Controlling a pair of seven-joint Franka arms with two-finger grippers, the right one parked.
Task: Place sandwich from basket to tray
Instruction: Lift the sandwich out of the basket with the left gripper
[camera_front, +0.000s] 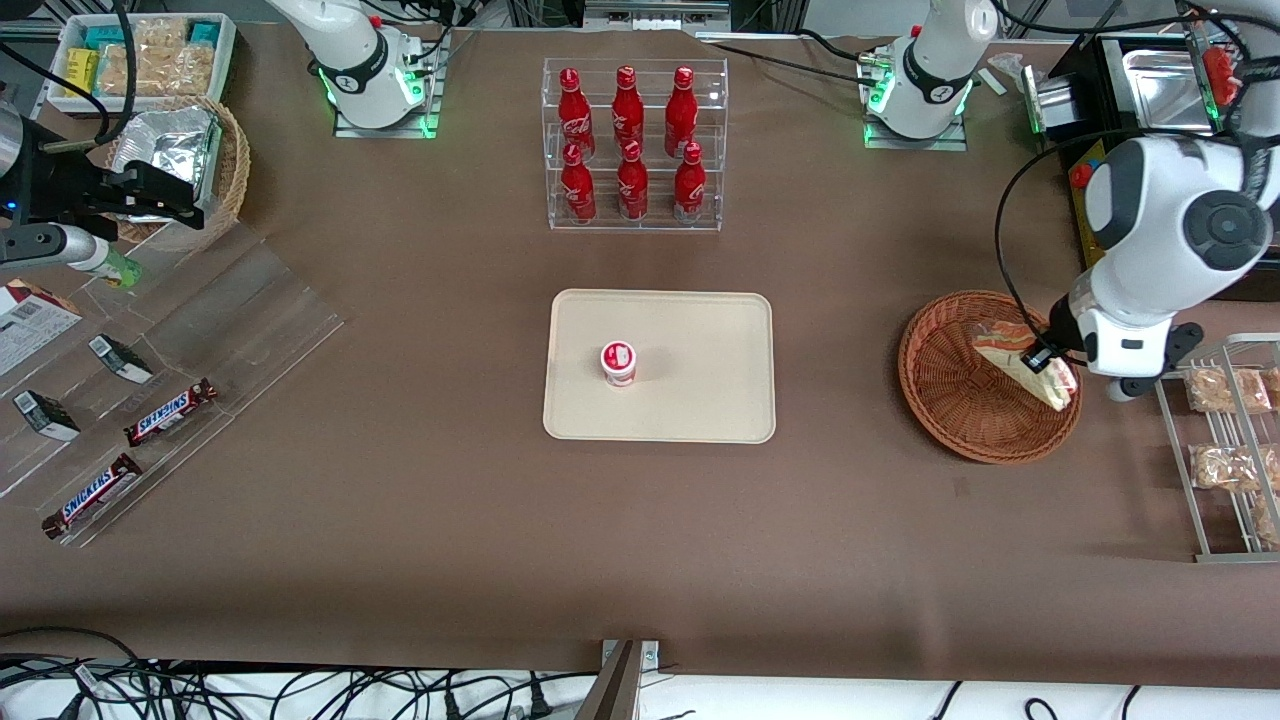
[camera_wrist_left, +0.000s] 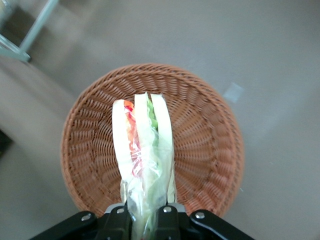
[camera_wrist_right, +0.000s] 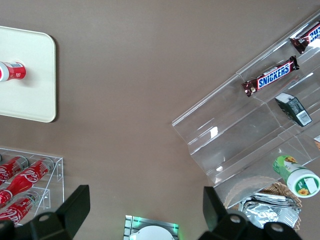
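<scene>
front view, going across: snickers bars (camera_front: 130, 452) lie on a clear stepped stand toward the parked arm's end; the tray (camera_front: 700, 400) sits mid-table with a small red-and-white cup (camera_front: 618, 362) upright on it; farther from the camera than the tray, a clear rack of red bottles (camera_front: 632, 140); then the basket (camera_front: 950, 400) toward the working arm's end. the gripper (camera_front: 1045, 362) is over the basket, its fingers (camera_wrist_left: 120, 220) closed on the sandwich's (camera_wrist_left: 142, 150) clear-wrapped end, the wedge inside the basket's rim; whether it touches the weave, cannot tell
</scene>
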